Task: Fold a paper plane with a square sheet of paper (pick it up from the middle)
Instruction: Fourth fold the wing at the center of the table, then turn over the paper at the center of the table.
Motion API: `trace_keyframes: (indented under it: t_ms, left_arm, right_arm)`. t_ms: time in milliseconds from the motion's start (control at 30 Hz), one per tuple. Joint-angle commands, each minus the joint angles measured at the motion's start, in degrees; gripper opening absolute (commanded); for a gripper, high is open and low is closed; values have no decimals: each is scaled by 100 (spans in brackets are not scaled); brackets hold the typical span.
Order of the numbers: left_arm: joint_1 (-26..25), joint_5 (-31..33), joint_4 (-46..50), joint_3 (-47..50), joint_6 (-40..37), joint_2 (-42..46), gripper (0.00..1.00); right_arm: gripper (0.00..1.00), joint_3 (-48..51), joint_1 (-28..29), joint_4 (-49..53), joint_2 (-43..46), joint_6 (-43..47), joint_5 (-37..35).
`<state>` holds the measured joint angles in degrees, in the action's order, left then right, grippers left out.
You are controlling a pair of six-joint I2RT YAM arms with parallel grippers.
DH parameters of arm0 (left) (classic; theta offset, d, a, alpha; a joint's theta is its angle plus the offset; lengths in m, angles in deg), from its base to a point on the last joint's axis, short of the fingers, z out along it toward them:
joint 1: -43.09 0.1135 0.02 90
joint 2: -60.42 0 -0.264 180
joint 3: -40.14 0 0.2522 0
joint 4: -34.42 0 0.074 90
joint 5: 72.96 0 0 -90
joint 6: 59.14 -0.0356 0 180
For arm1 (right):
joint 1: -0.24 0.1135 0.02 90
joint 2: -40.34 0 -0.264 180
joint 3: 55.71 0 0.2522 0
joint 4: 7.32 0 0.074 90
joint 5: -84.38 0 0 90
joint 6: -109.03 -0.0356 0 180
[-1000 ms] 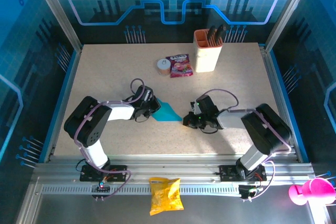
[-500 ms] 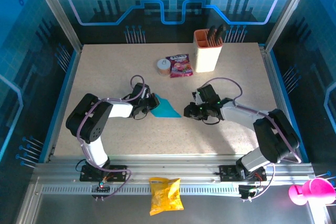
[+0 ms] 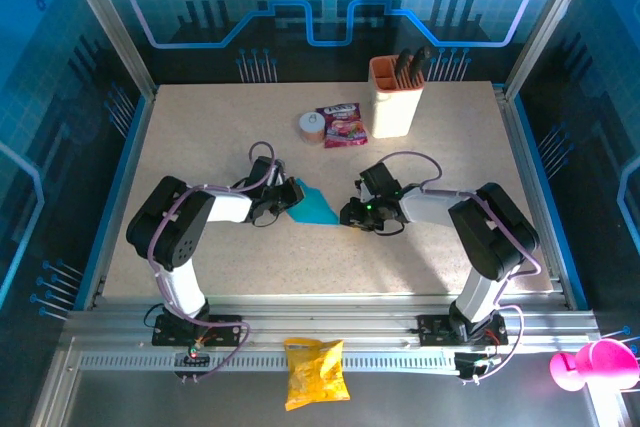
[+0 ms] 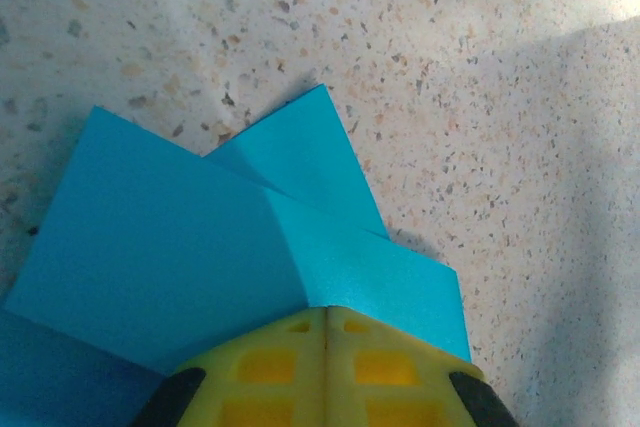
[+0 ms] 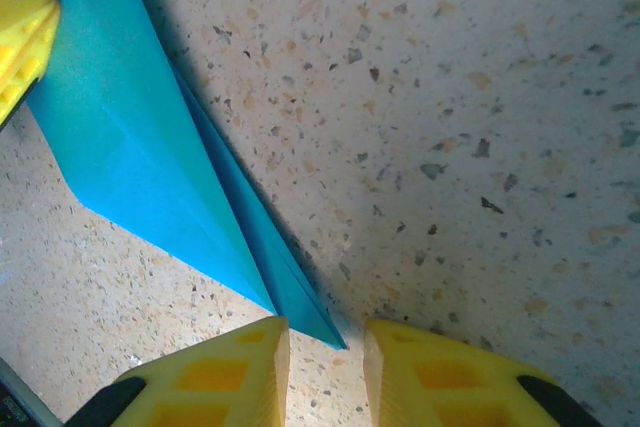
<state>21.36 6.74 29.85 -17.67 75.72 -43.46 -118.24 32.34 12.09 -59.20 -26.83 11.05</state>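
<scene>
Snack bag: yellow, crinkled, on the metal rail in front of the arm bases.
Left gripper: fingers pressed tight together, pinching one edge of the cyan-blue paper.
Right gripper: jaws a little apart, holding nothing; the paper's pointed tip lies just at the gap.
Paper: folded, flat on the speckled surface, between both grippers.
Far side: pink-red packet beside the beige holder cup.
</scene>
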Motion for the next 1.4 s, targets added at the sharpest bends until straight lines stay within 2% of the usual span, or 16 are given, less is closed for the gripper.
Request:
trace_keyframes:
  t_ms: [0, 433, 633, 900, 967, 1067, 1167, 1233, 1300, 1367]
  left_arm:
    - [66, 62, 534, 230, -116, -353, 0]
    - [89, 16, 437, 277, -98, -424, 0]
    - [86, 16, 435, 288, -101, -424, 0]
    - [86, 1, 470, 261, -109, -425, 0]
    - [90, -1, 484, 256, -114, -409, 0]
    - [91, -41, 488, 241, -114, -380, 0]
    - [104, -175, 457, 222, -100, -254, 0]
    - [168, -282, 482, 213, -36, 7, 1]
    - [330, -285, 645, 222, 74, 409, 8]
    - [535, -223, 883, 292, 219, 898, 20]
  right_arm:
    - [27, -109, 255, -287, -176, -154, 83]
    - [23, -137, 256, -609, 20, -441, 261]
    - [30, -45, 205, -836, -92, -527, 264]
    - [29, 70, 58, -1228, -243, -620, 285]
    - [27, 90, 25, -1301, -269, -641, 285]
    - [17, 129, -43, -1440, -301, -671, 326]
    - [0, 214, -121, -1644, -247, -721, 369]
    - [0, 345, -200, -1759, -25, -771, 435]
    - [0, 387, -296, -1436, 417, -692, 376]
    - [0, 264, -361, -664, 1014, -385, 126]
